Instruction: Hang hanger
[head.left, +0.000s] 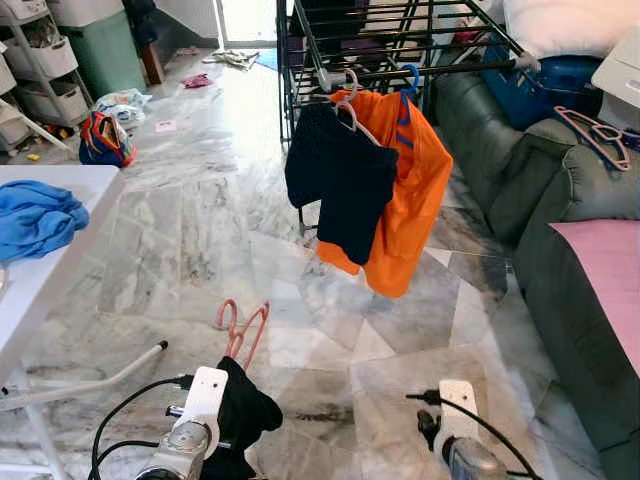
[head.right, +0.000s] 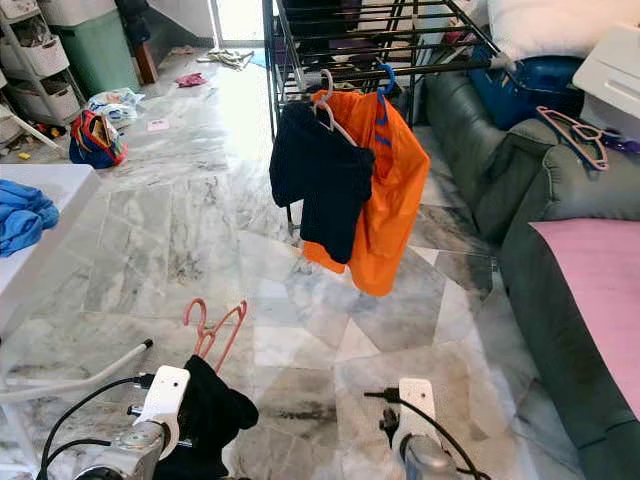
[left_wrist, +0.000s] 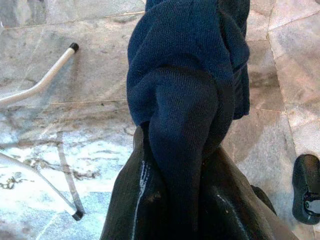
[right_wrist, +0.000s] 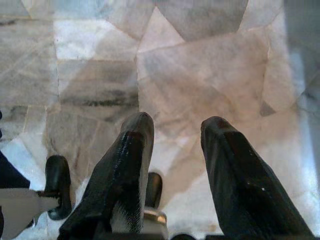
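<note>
Low over the marble floor (head.left: 180, 230), left gripper (left_wrist: 182, 200) pinches dark garment (head.left: 243, 412) on pink hanger (head.left: 243, 335); right gripper (right_wrist: 175, 165) spread, empty. Rack (head.left: 400, 40) well ahead — cloth-only grip, hanger may slip out en route.

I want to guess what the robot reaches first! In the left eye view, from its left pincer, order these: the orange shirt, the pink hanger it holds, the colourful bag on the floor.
1. Pink plastic hanger, just above the left pincer.
2. Orange shirt, hanging on the rack ahead, right.
3. Colourful bag, far left on the floor.
</note>
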